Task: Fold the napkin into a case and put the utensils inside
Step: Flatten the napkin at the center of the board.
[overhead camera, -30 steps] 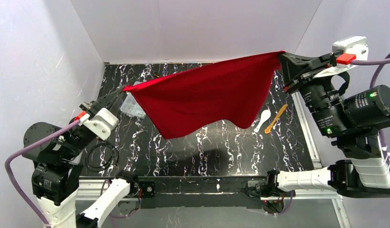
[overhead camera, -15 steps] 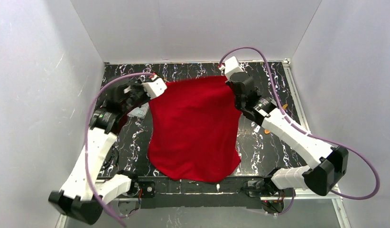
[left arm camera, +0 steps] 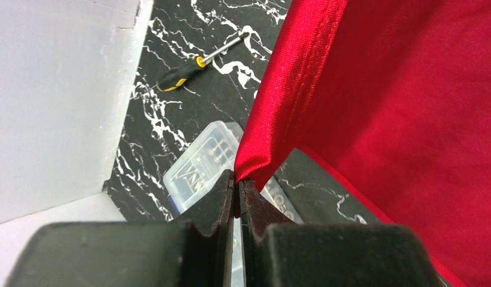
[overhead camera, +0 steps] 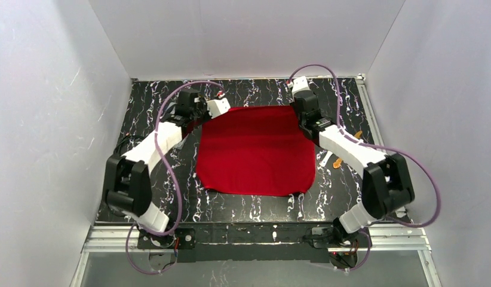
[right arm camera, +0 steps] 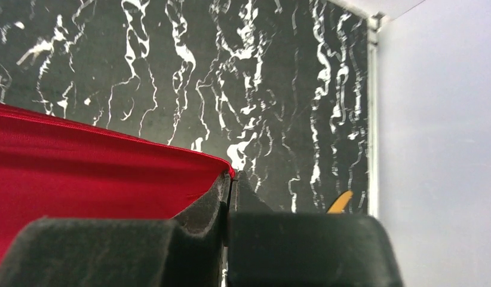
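Red napkin (overhead camera: 255,152) partly on the table (overhead camera: 255,206), both far corners pinched and held up.
From above, the left gripper (overhead camera: 205,118) clamps the napkin's far left corner and the right gripper (overhead camera: 298,113) its far right corner. In the left wrist view, the jaws are pressed together on the hemmed corner, with a clear box (left arm camera: 201,164) and a screwdriver (left arm camera: 183,72) beyond. In the right wrist view, closed jaws nip the corner, and a yellow utensil tip (right arm camera: 340,202) shows nearby on the right.

From above, the right arm (overhead camera: 350,149) covers most of the white spoon (overhead camera: 322,160) and the yellow-gold utensil (overhead camera: 337,162). In the left wrist view the napkin (left arm camera: 410,119) runs off the right edge and hides part of what looks like a clear plastic box (left arm camera: 201,161).
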`<state>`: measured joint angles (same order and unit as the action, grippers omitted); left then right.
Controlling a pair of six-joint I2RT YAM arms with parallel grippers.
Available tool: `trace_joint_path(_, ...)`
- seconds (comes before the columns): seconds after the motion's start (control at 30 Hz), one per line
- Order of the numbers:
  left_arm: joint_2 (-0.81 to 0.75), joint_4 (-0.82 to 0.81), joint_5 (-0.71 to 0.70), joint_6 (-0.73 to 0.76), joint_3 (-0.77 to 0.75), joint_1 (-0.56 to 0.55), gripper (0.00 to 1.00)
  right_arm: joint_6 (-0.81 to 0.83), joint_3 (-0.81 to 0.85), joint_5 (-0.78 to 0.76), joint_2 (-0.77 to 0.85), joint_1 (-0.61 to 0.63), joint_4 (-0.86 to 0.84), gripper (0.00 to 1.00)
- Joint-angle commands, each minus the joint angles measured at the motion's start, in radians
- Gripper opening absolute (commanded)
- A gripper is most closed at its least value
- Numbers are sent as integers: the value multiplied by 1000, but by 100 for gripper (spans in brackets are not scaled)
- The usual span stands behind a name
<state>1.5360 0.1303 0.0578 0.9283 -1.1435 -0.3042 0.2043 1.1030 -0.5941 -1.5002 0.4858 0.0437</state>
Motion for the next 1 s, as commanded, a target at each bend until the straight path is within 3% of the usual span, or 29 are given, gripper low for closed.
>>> trace_joint_path(0.0,104,-92,-35,18,-78,5,0,-58,39,42,-87,-43,-103,1)
trace_joint_path(0.23,291,-188,-93,2,-220,7,0,-63,162,51,-257,-84,-153,1)
trace_joint_path(0.4,350,-144,-152,-65,-315,0,0,-96,279,66,-378,-107,-140,1)
trace_joint_path(0.43,342,-123,-151,-83,-317,-2,6,-103,296,69,-393,-106,-131,3)
trace_joint_path(0.53,295,-125,-151,-106,-256,-5,56,-137,309,72,-400,-107,-123,45)
trace_joint_path(0.6,266,-126,-156,-148,-230,-7,91,-161,289,52,-379,-106,-123,68)
trace_joint_path(0.63,251,-110,-153,-169,-223,-7,98,-178,277,41,-362,-106,-123,76)
trace_joint_path(0.77,176,-30,-110,-220,-189,-6,98,-251,221,21,-246,-96,-87,98)
trace_joint_path(0.97,-50,152,129,-189,-61,22,99,-258,102,-82,-29,72,52,99)
